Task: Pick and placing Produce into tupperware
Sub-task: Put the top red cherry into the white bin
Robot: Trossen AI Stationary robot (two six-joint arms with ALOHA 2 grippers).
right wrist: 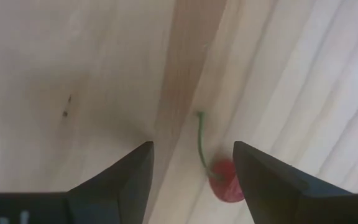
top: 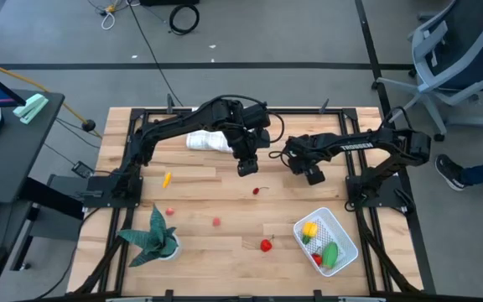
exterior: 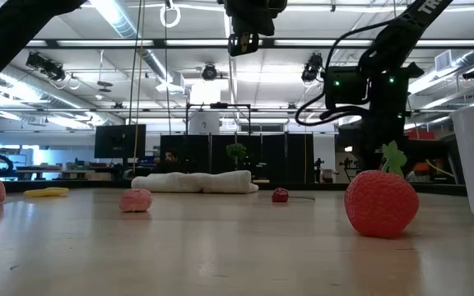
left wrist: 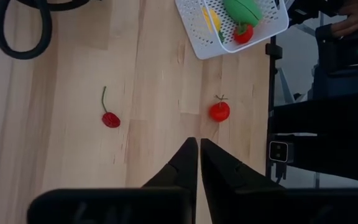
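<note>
The white tupperware (top: 343, 236) sits near the table's right near corner and holds yellow, green and red pieces. On the bare wood lie a red cherry with a green stem (top: 257, 191), a red strawberry (top: 266, 245), two pinkish pieces (top: 169, 211) (top: 216, 222) and a yellow piece (top: 167, 179). My left gripper (top: 247, 168) hangs shut above the table's middle, on the far side of the cherry (left wrist: 110, 119). My right gripper (top: 314, 176) is open, right of the cherry. In the right wrist view the cherry (right wrist: 225, 180) shows between the fingers, untouched.
A white folded cloth (top: 208, 141) lies toward the far edge, under the left arm. A green spiky potted plant (top: 153, 239) stands at the near left. Black frame rails border the table. Bare wood lies between the cherry and the tupperware (left wrist: 195, 31).
</note>
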